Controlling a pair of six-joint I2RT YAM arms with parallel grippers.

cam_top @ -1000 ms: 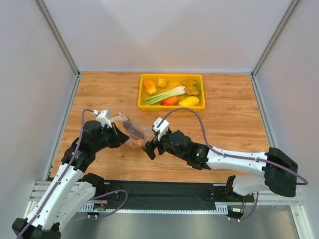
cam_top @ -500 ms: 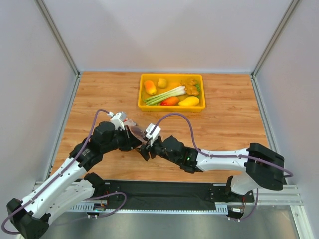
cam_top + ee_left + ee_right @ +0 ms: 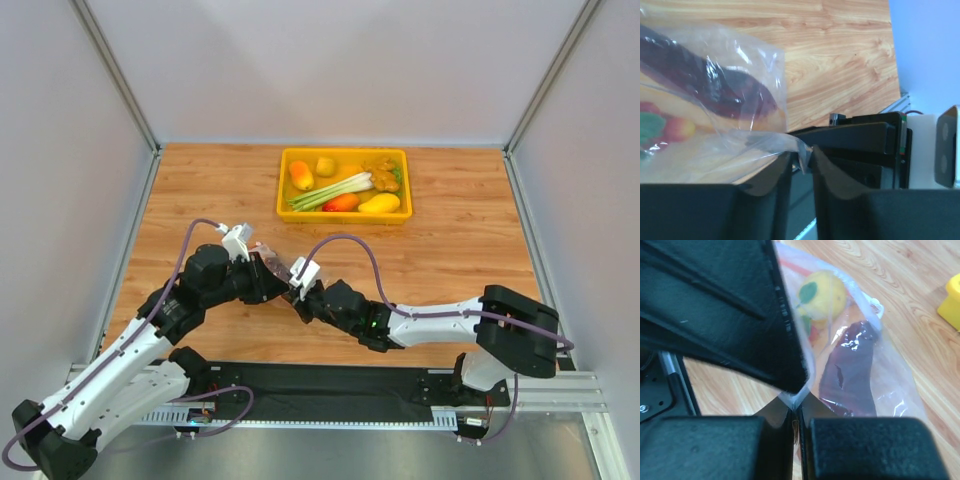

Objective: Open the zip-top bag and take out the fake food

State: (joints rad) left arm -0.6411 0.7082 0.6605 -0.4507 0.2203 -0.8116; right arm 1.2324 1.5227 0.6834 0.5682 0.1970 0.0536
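The zip-top bag [image 3: 268,262] is a clear crinkly pouch held above the wood between both arms. It holds fake food: a dark purple eggplant, a yellow fruit [image 3: 822,292] and red and green bits [image 3: 655,125]. My left gripper [image 3: 278,290] [image 3: 802,152] has a corner of the bag's film between its tips, with the jaws only a narrow slit apart. My right gripper [image 3: 298,296] [image 3: 796,407] is shut on the film of the same corner, right against the left fingers. A small white slider tab [image 3: 875,307] shows at the bag's far edge.
A yellow bin [image 3: 284,190] at the back of the table holds a green-and-white leek [image 3: 330,190] and other toy food. A black rail [image 3: 320,385] runs along the near edge. Grey walls close in the left and right sides.
My right gripper moved left to the bag and went from wide open to shut on its corner. The left arm carried the bag rightward, and its jaws parted slightly.
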